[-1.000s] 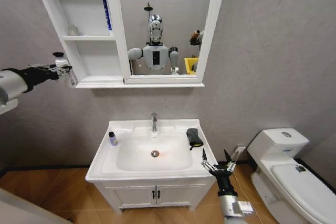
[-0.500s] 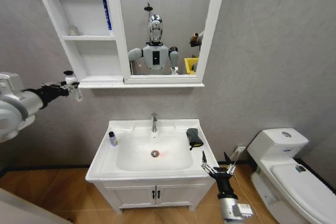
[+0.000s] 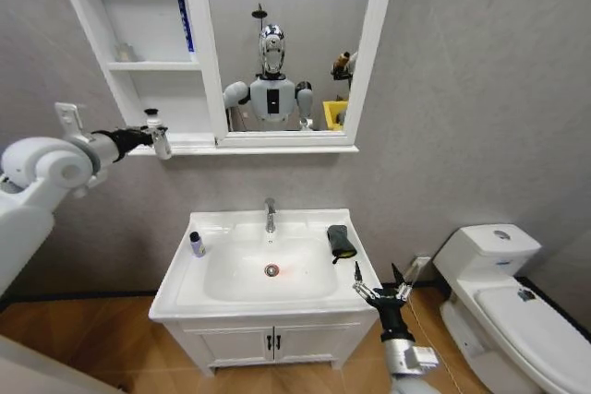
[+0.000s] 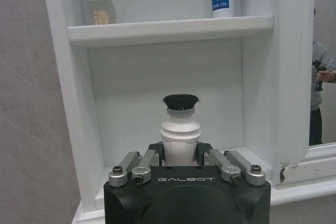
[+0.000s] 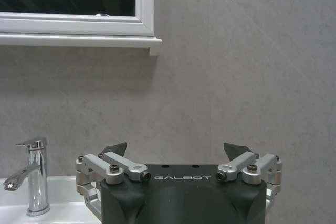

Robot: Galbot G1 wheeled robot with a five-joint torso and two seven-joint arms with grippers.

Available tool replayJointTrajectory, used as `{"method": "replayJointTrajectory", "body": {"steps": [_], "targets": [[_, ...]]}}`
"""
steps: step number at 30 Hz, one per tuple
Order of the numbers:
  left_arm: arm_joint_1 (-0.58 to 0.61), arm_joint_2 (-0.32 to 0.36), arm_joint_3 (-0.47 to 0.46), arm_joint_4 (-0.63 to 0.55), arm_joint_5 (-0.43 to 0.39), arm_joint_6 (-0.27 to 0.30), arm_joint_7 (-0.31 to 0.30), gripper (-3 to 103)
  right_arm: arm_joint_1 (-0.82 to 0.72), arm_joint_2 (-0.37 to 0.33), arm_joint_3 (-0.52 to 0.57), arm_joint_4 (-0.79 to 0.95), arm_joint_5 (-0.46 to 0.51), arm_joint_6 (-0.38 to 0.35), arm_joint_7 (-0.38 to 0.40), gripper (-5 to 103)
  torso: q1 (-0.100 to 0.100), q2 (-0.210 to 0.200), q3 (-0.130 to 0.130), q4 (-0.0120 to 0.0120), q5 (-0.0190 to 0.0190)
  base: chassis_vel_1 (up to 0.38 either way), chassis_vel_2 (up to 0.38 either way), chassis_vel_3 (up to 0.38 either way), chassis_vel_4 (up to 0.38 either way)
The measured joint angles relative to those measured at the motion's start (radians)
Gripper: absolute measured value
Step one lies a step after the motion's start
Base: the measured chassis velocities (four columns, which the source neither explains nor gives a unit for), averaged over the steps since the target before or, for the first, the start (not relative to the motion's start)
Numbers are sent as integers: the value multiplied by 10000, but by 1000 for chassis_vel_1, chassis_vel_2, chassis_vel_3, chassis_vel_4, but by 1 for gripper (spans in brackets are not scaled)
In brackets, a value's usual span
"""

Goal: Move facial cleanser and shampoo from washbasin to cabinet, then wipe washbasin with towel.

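At the cabinet's lower open shelf, the left end effector clamps a small white black-capped bottle upright by its body; it looks light, rigid and slick, so a low grip suits it. Beside the washbasin, the right end effector hangs spread and empty; a second small bottle and the towel rest on the rim.

The left gripper clamps a white black-capped bottle upright. It faces the cabinet's lower open shelf
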Motion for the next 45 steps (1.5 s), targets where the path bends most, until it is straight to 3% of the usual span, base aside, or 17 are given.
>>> {"method": "replayJointTrajectory", "body": {"steps": [6, 9, 15, 29, 43, 45], "targets": [[-1478, -431, 906, 818, -11, 42, 55, 32, 91, -20, 6, -82, 23, 2, 0, 100, -2, 2, 0, 0, 1, 0, 0, 0, 0], [-2963, -1170, 2036, 1860, 165, 148, -85, 32, 146, -19, 5, -143, 32, -3, 0, 100, 0, 1, 1, -5, 5, 0, 0, 0, 0], [-3847, -1816, 2874, 2799, 778, 208, -114, 32, 86, -15, 88, -196, 110, 46, 0, 100, 1, 0, 1, -7, 6, 0, 0, 0, 0], [-3333, -2085, 2603, 3900, 1570, -80, 99, 32, 117, -95, 200, -277, 245, 103, 0, 100, 0, 0, 0, -3, 1, 0, 0, 0, 0], [-2846, -2258, 2099, 3927, 1574, -127, -67, 30, 116, -76, 214, -365, 232, 97, 5, 100, -2, 2, -2, -2, 5, 0, 0, 0, 0], [-2669, -2177, 2000, 3675, 1507, -39, -13, 41, 105, -77, 225, -369, 232, 103, 6, 100, -1, 0, 0, -3, -7, 0, 0, 0, 0]]}}
